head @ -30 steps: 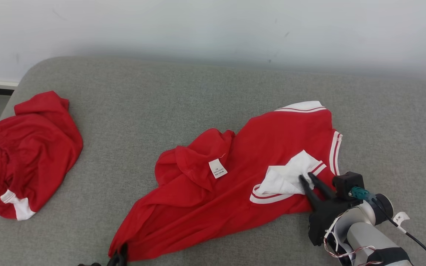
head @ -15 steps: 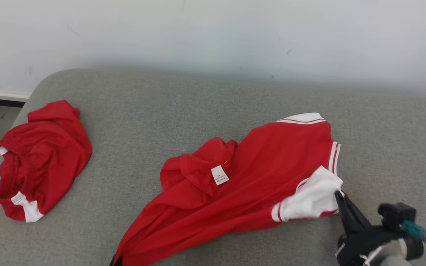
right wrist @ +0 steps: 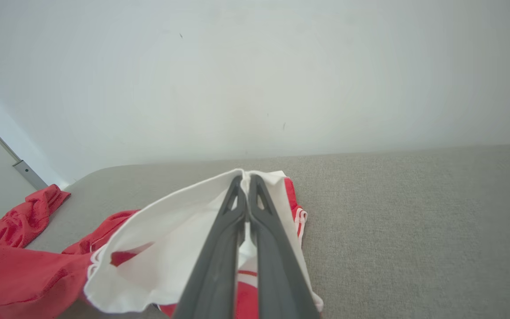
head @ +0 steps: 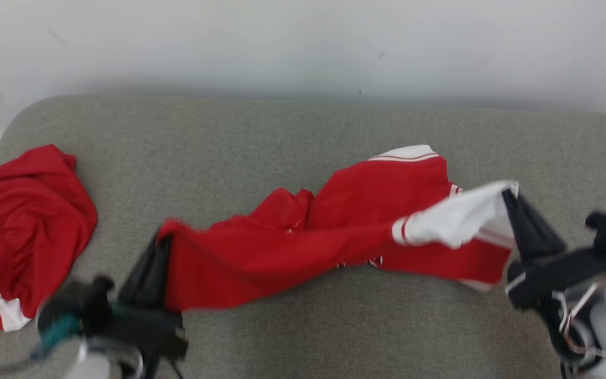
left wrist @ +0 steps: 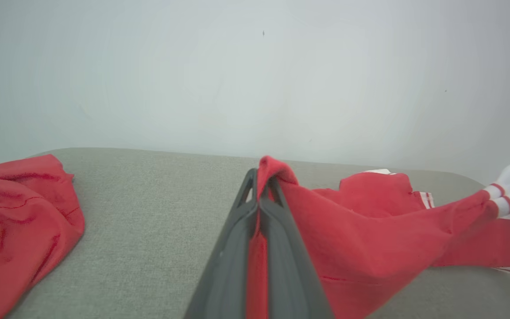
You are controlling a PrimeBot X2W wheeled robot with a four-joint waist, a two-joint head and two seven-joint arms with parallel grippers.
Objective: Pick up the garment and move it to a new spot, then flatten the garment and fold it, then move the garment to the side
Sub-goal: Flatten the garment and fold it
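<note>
A red garment (head: 303, 237) with white striped trim hangs stretched between my two grippers above the grey padded surface (head: 303, 131). My left gripper (head: 160, 243) is shut on its red hem at the lower left; in the left wrist view the garment (left wrist: 370, 230) is pinched at the left gripper (left wrist: 261, 177). My right gripper (head: 508, 196) is shut on the white sleeve end at the right; in the right wrist view white cloth of the garment (right wrist: 171, 248) wraps the right gripper (right wrist: 246, 179). The garment's far part still rests on the surface.
A second red garment (head: 19, 231) lies crumpled at the surface's left end, also in the left wrist view as a red heap (left wrist: 16, 212). A pale wall (head: 303, 42) runs behind the surface. Bare grey surface lies to the far right (right wrist: 414, 221) and in front.
Both grippers have closed on the garment and lifted its ends, pulling it out lengthwise; the right one carried the white sleeve up and right. The head camera has shifted too.
</note>
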